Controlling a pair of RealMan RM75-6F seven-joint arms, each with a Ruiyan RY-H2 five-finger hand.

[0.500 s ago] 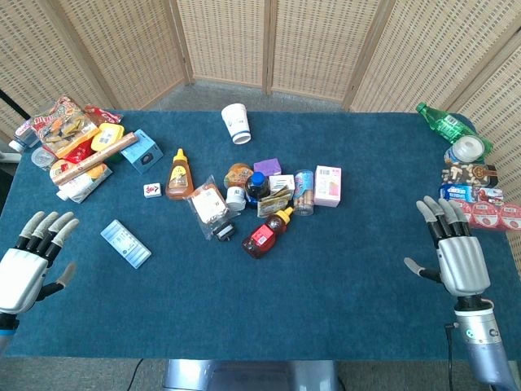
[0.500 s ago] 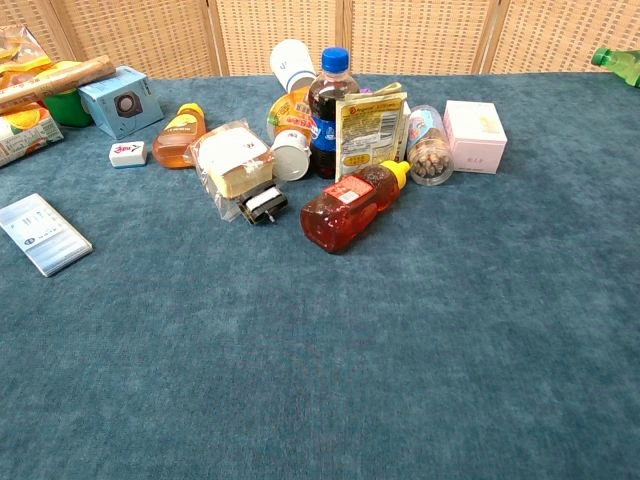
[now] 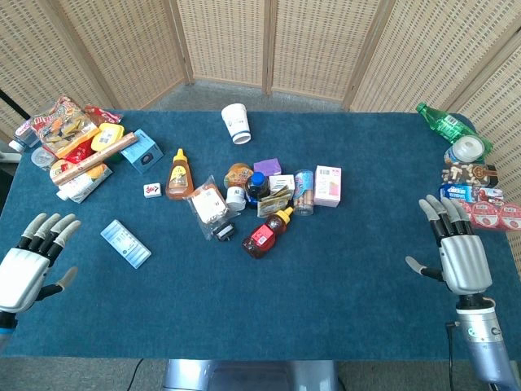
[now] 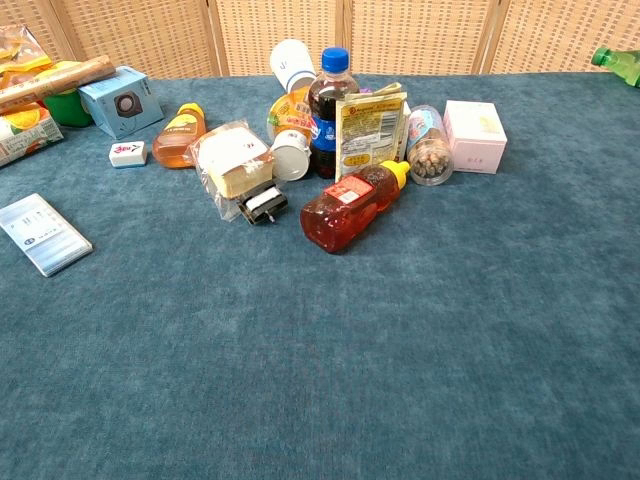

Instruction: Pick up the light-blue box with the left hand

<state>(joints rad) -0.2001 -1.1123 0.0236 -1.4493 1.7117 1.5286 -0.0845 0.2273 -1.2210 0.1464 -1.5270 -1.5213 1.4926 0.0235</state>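
Head view — snack pile [image 3: 72, 140] beside light-blue box [image 3: 142, 151].

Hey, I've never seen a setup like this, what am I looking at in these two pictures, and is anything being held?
This is a two-armed robot at a table covered in blue cloth. The head view looks down from above; the chest view looks across the table from lower down and shows no hands. In the head view the left hand and the right hand hover near the table's front corners, fingers spread, holding nothing. The light-blue box it should pick up stands beside the snack pile, well ahead of the left hand, untouched. In the middle sits a cluster of things: a red sauce bottle, a dark drink bottle with a blue cap, a pink box and a tipped paper cup. Snack packets are heaped at the far left.
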